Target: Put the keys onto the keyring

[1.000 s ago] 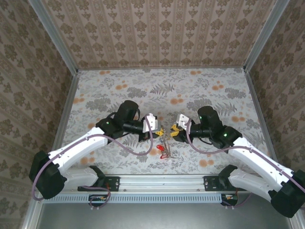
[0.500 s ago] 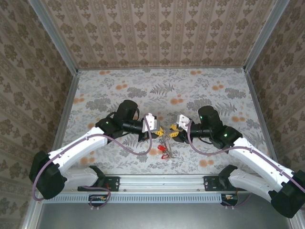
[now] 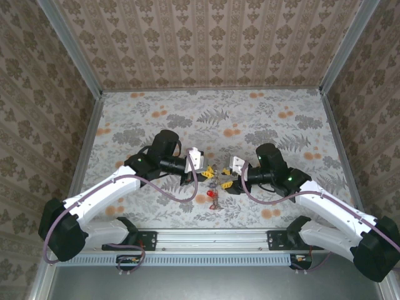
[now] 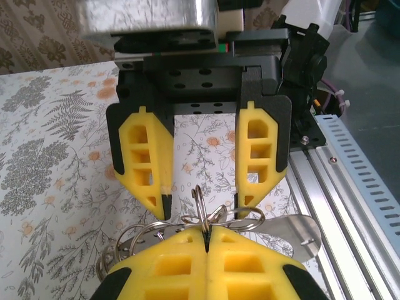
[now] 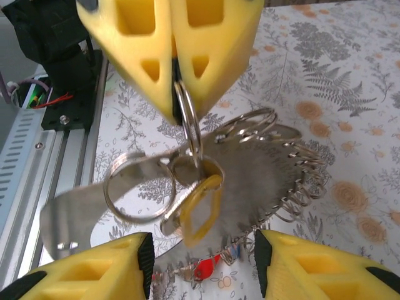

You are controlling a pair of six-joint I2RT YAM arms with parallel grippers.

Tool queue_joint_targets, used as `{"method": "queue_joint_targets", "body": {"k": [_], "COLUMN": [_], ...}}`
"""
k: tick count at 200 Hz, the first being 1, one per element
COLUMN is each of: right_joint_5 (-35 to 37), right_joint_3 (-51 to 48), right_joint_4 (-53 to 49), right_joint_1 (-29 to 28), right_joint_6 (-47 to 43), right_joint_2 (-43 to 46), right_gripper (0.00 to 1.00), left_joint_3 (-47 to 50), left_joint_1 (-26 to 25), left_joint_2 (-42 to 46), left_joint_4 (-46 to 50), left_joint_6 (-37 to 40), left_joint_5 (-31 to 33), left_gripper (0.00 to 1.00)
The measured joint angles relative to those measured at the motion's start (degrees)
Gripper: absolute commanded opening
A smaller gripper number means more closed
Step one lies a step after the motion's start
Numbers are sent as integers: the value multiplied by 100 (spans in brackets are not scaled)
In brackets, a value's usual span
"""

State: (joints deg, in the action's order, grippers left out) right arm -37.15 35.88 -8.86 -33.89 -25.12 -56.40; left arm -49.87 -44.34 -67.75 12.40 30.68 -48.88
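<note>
**Over the near middle of the table: left clamped on the ring, right half open**

Well above the floral-patterned tabletop (image 3: pixel 262 112), close to my bases, my two grippers sit nose to nose. My left gripper (image 4: pixel 207 232) is clenched tight with its yellow pads pressed flat together. The thin grey oval metal keyring (image 4: pixel 199 187) is nipped right at the tips and stands on edge. My right gripper (image 4: pixel 201 211) is about half open, one yellow finger on either side of that loop. I can't tell whether either finger touches the bunch.

From my right wrist cam, a small yellow-headed key (image 5: pixel 201 209) dangles at the bottom of the keyring. I honestly can't tell if it's threaded on or just hooked there. Next to it are a small round silver split ring (image 5: pixel 106 187) and a flat shiny metal tag (image 5: pixel 65 219). A springy wire coil (image 5: pixel 300 187) fans off to the other side. Lower in the bunch hang a tiny red-headed key (image 5: pixel 205 270) and, just beside it, a blue-headed key (image 5: pixel 235 251). The whole clump hangs between my fingertips.
</note>
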Motion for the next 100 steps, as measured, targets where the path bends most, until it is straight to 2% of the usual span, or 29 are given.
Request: {"method": "queue_joint_targets", "body": {"k": [51, 100], "right_joint_5": [-37, 492], "right_joint_3": [-289, -717], "right_joint_4": [619, 1545], "right_joint_1": [-59, -363], "right_joint_6": [313, 758], "right_joint_2": [13, 133], "right_gripper": [50, 49], "left_joint_3": [-2, -2], "left_joint_1": [26, 55], "left_joint_2": [0, 0], "left_joint_4": [-7, -170], "left_joint_6": [-9, -201], "left_joint_5": [-68, -52], "left_gripper": [0, 0]}}
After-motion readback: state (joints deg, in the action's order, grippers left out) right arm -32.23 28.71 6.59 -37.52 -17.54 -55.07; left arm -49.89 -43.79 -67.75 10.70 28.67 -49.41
